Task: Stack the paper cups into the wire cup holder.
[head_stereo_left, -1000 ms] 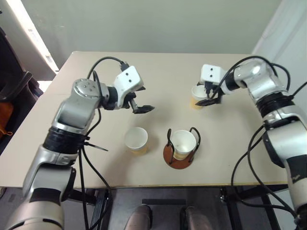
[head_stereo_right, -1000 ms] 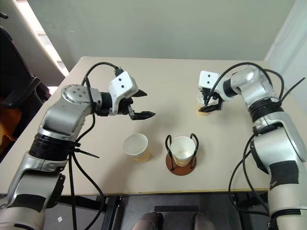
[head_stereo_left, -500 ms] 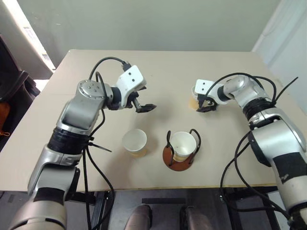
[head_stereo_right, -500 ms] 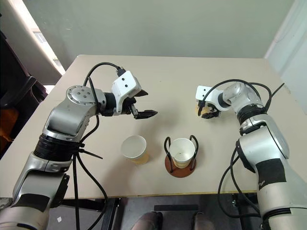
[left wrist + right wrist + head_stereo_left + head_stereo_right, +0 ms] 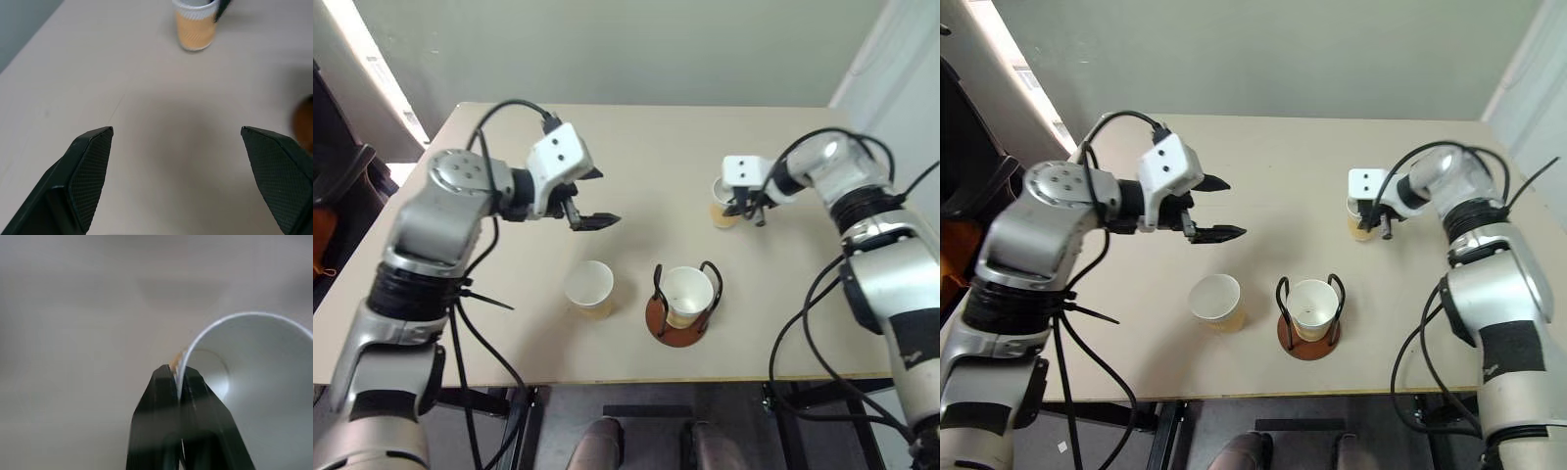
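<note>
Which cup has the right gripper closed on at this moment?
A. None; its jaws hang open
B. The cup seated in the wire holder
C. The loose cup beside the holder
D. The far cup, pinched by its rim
D: the right gripper pinches the far cup's rim wall between shut fingers.

- Table (image 5: 1273, 157): light tan top, carrying three paper cups and one wire cup holder.
- Wire cup holder (image 5: 1308, 338): reddish-brown round base near the front edge, two black wire loops upright; one cup (image 5: 1313, 305) seated inside, open end up.
- Second cup (image 5: 1216, 300): upright on the table just left of the holder, not touching it.
- Third cup (image 5: 1359, 221): upright, farther back and to the right.
- Right gripper (image 5: 1378, 223): at the third cup's rim, fingers closed together on the cup wall.
- Left gripper (image 5: 1219, 208): above the table behind the second cup, fingers spread apart, nothing between them.
</note>
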Action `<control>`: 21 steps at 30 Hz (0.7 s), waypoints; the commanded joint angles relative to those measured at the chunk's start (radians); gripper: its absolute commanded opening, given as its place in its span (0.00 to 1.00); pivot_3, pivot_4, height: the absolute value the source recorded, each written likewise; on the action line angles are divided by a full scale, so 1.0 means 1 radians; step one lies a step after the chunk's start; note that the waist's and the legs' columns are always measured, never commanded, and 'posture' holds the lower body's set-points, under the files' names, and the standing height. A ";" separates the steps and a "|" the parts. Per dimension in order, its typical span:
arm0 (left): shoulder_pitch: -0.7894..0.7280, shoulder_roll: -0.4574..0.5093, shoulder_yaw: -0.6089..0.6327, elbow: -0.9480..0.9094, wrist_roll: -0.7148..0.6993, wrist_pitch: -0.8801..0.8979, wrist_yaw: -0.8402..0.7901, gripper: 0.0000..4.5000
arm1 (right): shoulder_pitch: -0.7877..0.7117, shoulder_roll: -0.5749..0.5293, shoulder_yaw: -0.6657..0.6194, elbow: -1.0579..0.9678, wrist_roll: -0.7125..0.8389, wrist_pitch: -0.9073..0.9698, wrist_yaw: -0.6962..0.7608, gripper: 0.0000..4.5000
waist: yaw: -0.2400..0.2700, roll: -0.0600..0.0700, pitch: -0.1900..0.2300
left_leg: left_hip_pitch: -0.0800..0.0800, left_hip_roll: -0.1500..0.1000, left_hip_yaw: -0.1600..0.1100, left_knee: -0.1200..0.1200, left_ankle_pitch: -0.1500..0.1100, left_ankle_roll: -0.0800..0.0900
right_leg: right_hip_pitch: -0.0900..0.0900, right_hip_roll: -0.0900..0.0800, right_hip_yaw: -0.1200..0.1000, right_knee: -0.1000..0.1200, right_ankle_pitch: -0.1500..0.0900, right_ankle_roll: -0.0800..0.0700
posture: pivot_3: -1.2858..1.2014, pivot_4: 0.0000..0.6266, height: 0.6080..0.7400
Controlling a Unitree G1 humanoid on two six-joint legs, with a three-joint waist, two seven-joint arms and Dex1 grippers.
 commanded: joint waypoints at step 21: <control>0.099 0.202 0.123 -0.086 -0.267 -0.028 -0.382 1.00 | 0.139 -0.485 0.170 -1.316 0.850 0.479 0.196 0.01 | -0.015 -0.001 0.000 | 0.003 0.002 -0.001 0.000 0.003 0.013 | 0.001 0.001 0.000 0.005 -0.008 -0.012 | 0.52 0.24 1.00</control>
